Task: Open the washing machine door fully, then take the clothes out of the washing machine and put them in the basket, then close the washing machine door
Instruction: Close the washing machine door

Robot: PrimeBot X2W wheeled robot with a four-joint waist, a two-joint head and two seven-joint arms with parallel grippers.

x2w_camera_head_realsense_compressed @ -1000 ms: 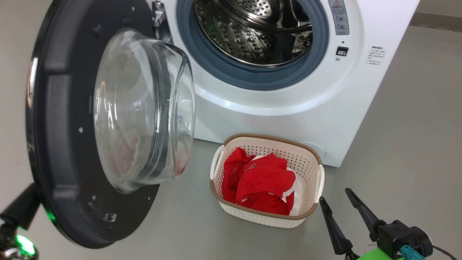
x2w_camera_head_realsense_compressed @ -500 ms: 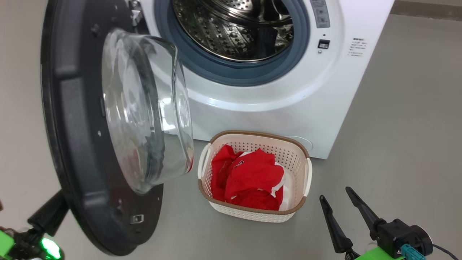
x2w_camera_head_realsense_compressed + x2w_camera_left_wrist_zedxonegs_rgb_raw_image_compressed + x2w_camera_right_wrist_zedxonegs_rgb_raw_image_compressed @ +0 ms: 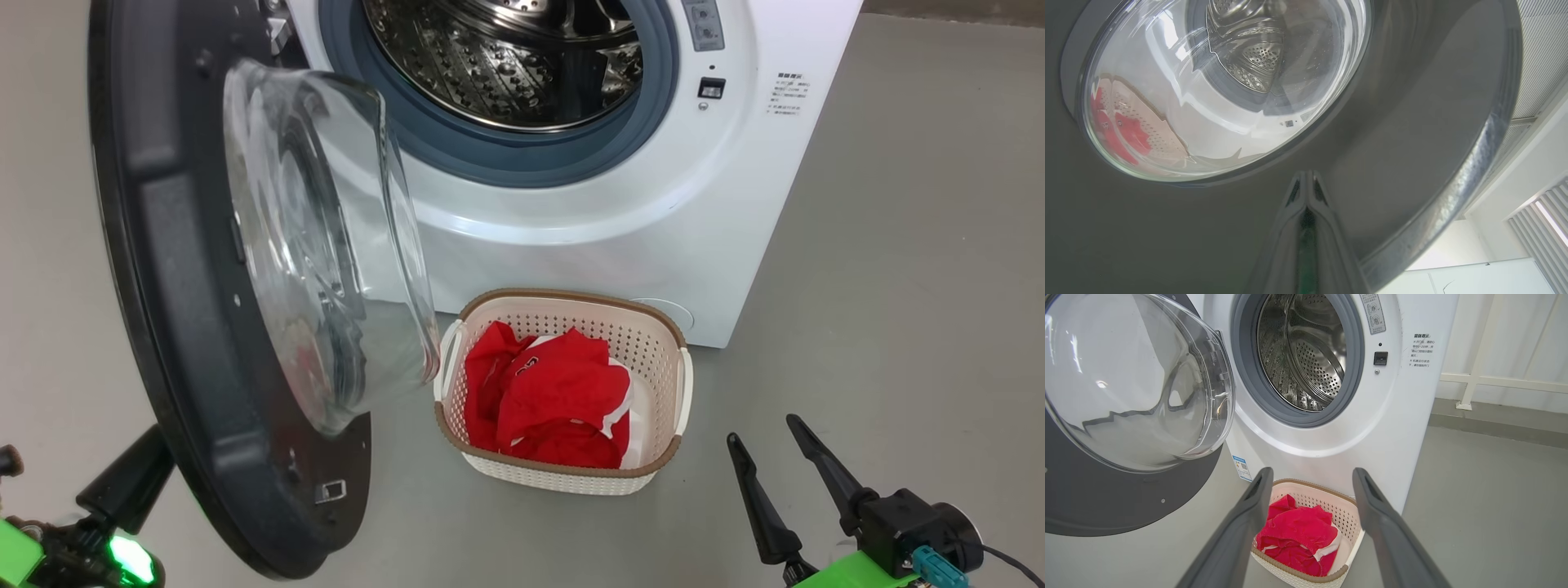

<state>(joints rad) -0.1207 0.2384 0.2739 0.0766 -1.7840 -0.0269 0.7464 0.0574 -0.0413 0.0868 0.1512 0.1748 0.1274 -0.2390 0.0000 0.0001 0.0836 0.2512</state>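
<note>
- Both empty: left end effector (image 3: 1306, 181) pinched closed by the washing machine door (image 3: 163, 269), right end effector (image 3: 771, 449) spread wide.
- Door seems heavy, stiff, glossy: push its black rim, not the glass.

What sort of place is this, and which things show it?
Probably a laundry room: a white front-loading washing machine with its door open, and a basket of red clothes on a grey floor.
</note>
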